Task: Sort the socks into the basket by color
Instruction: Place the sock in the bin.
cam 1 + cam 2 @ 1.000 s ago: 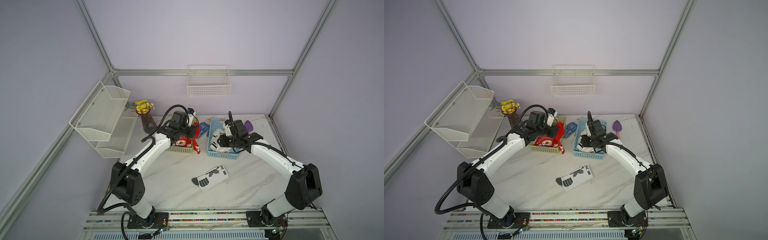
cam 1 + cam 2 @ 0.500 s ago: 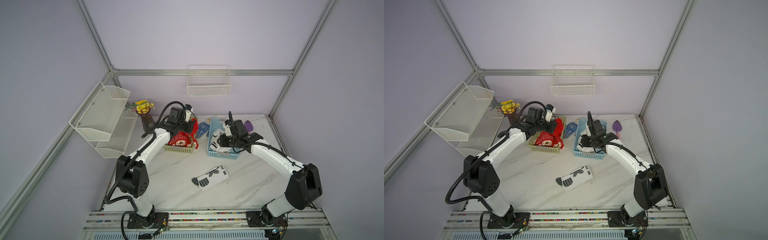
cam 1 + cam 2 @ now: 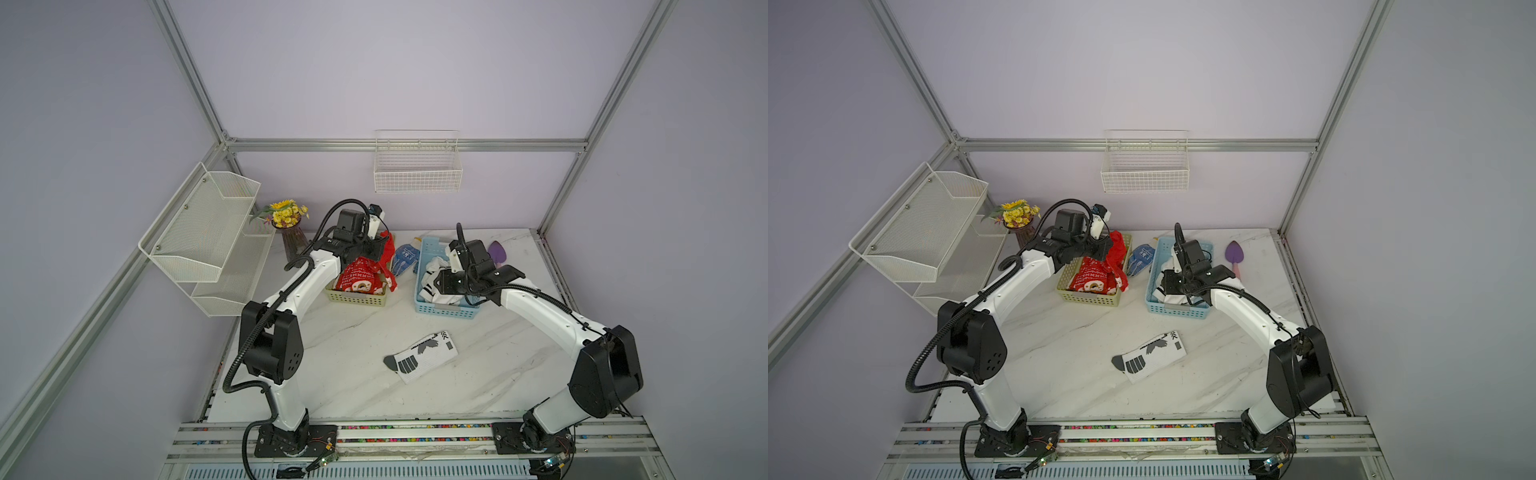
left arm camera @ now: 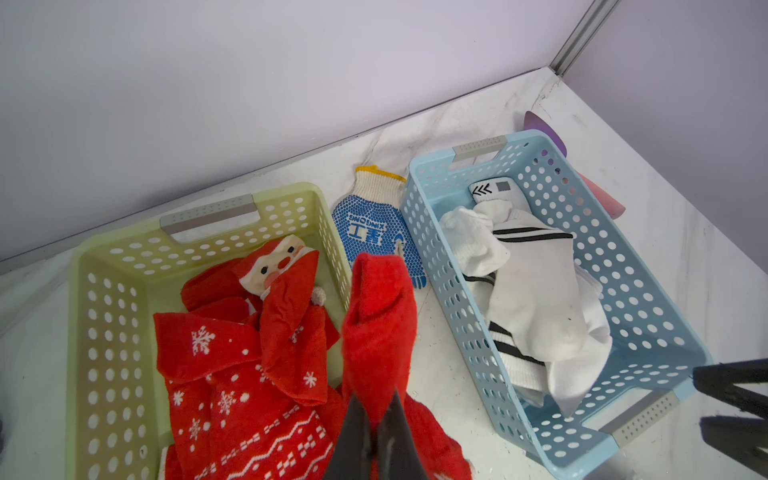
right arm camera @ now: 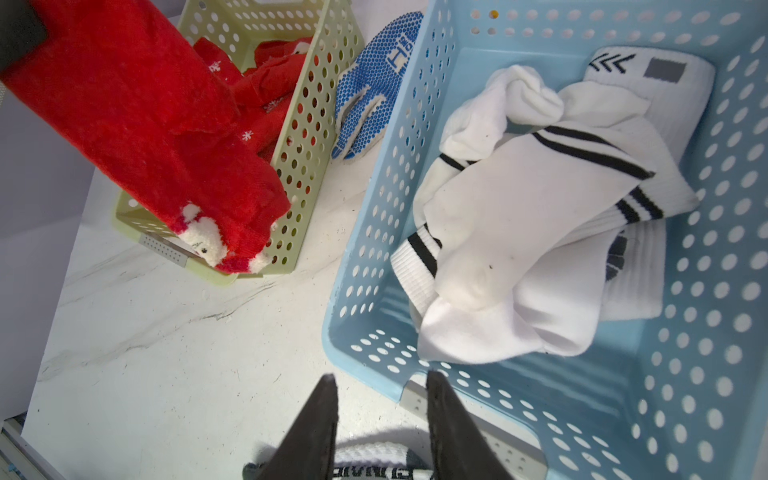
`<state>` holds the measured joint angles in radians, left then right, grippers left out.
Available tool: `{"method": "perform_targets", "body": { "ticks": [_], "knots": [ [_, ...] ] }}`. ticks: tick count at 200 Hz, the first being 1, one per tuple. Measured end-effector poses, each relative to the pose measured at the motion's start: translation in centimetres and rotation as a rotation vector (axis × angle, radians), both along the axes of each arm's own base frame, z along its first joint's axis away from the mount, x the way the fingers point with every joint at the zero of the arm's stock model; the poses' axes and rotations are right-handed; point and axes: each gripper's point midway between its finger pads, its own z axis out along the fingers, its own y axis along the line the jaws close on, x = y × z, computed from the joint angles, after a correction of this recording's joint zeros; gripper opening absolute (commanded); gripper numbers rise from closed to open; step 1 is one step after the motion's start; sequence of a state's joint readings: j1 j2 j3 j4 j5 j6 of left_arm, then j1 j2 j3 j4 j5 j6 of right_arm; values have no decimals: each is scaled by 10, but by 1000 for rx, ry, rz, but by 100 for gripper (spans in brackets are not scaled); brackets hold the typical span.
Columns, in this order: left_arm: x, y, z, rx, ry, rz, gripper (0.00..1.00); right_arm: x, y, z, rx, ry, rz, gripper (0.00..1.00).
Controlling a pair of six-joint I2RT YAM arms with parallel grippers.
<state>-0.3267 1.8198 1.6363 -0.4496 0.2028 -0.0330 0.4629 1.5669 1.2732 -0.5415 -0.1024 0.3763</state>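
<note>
Green basket (image 3: pixel 353 298), red socks (image 3: pixel 359 280) inside; left gripper (image 4: pixel 376 409), pinched tight on one red sock (image 4: pixel 380 324) hanging at that basket's rim, not yet dropped; white sock (image 3: pixel 422 360) flat on the table (image 3: pixel 332 365), unsorted; blue basket (image 3: pixel 446 311), white socks (image 3: pixel 436 270) inside; right gripper (image 5: pixel 381 376), part-open, empty, above its near rim.

The left arm (image 3: pixel 305 284) reaches to the far side of the table, elbow bent, and the left gripper (image 4: pixel 376 403) has its fingers pinched shut on a red sock (image 4: pixel 378 324). The right arm (image 3: pixel 540 309) reaches far too, the right gripper (image 5: pixel 382 376) tilted down, fingers parted and empty.
</note>
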Motion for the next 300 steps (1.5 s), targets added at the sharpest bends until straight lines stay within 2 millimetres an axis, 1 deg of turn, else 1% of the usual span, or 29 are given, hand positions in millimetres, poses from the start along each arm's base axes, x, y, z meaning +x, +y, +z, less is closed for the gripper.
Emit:
{"method": "perform_targets", "body": {
  "ticks": [53,74,87,120,158,180,222,264,277,290,300],
  "knots": [
    [12,23,2,41,-37,43,0,0,0,-2,-1,4,-1,39],
    [20,37,-2,60,-42,59,0,0,0,-2,-2,3,-1,39],
    [27,45,-10,71,-33,70,0,0,0,-2,-2,4,-1,39],
    [44,66,-38,91,10,104,0,1,0,-2,-4,4,-2,39],
    [53,80,-64,105,53,127,0,2,0,-6,-11,12,-5,39],
    [55,84,-70,115,60,129,0,3,0,-6,-12,11,-6,39],
    [56,88,-71,123,58,130,0,5,1,-5,-12,11,-6,39],
    [56,84,-70,108,52,97,2,6,1,-4,-10,8,-6,39],
    [55,83,-70,104,53,92,5,7,2,-3,-9,6,-6,39],
    [55,83,-70,104,53,90,13,7,2,-3,-9,5,-6,39],
    [55,83,-70,106,51,90,18,7,2,-3,-9,5,-6,39]
  ]
}}
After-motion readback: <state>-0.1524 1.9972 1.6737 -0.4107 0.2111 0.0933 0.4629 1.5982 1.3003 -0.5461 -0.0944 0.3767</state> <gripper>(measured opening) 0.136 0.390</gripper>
